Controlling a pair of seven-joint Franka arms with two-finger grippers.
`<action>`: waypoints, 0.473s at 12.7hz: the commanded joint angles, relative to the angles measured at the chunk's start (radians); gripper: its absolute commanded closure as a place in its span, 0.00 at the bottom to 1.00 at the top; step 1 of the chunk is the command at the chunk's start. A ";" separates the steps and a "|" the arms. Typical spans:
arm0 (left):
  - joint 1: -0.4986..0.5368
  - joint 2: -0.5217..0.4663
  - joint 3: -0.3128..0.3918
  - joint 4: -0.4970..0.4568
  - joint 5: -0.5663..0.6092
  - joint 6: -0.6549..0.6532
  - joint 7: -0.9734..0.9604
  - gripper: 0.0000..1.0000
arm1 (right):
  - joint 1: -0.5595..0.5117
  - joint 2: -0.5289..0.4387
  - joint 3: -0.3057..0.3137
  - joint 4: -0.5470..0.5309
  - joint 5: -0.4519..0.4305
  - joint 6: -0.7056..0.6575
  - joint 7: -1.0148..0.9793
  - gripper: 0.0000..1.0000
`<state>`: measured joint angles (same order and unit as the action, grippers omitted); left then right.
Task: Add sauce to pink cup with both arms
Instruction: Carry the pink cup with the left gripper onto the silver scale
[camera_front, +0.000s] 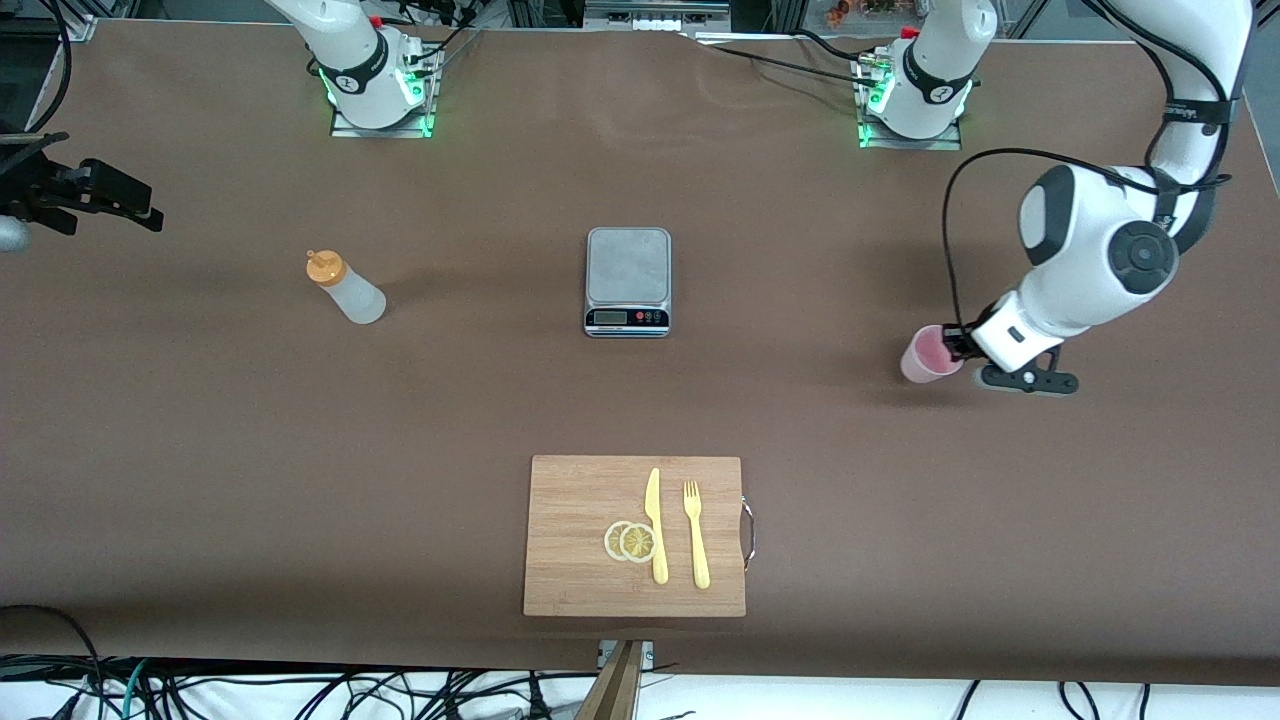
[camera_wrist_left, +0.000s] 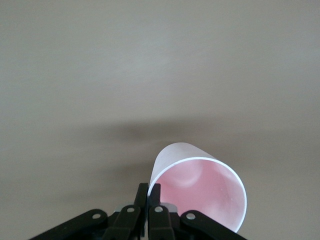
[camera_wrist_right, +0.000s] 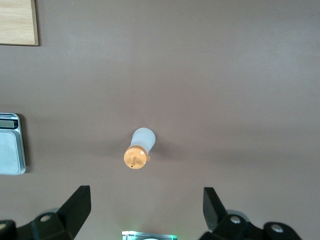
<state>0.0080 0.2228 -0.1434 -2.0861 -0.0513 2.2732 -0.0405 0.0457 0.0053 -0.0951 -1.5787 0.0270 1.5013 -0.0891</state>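
At the middle of the frame's edge on the left arm's side of the front view: left tool (camera_front: 952, 346), pressed together on the rim wall of the pink cup (camera_front: 928, 356), one finger inside the mouth and one outside. Seen from the left wrist view, a thin pinch on the cup's near rim, fingers (camera_wrist_left: 154, 196) almost meeting through the plastic. Cannot tell whether the cup's base touches the surface (camera_front: 200, 450).

At the upper part of the opposite frame edge, over the right arm's end of the surface: right tool (camera_front: 105, 195), waiting, spread wide, holding nothing. In the right wrist view, both fingers (camera_wrist_right: 80, 201) well apart, with the sauce (camera_wrist_right: 139, 149) below and between them.

In the front view, standing upright on the surface toward the right arm's end, at mid-height in the frame: the sauce, orange cap on top, well apart from the cup.

At frame centre: a grey scale (camera_front: 628, 280), bare platform. In the lower centre, nearer to the front camera: a wooden cutting board (camera_front: 580, 490) carrying two lemon slices (camera_front: 630, 541), a yellow knife (camera_front: 655, 525) and a yellow fork (camera_front: 696, 535).
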 joint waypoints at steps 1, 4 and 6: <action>-0.014 0.000 -0.124 0.038 0.001 -0.024 -0.198 1.00 | 0.000 -0.004 -0.005 0.014 0.004 -0.015 -0.014 0.01; -0.084 0.035 -0.240 0.073 0.001 -0.024 -0.468 1.00 | 0.000 -0.004 -0.005 0.016 0.004 -0.015 -0.014 0.01; -0.158 0.059 -0.252 0.098 0.001 -0.023 -0.567 1.00 | 0.000 -0.004 -0.005 0.016 0.004 -0.015 -0.015 0.01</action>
<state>-0.1017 0.2419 -0.3953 -2.0403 -0.0515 2.2711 -0.5291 0.0455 0.0053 -0.0965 -1.5786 0.0270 1.5013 -0.0893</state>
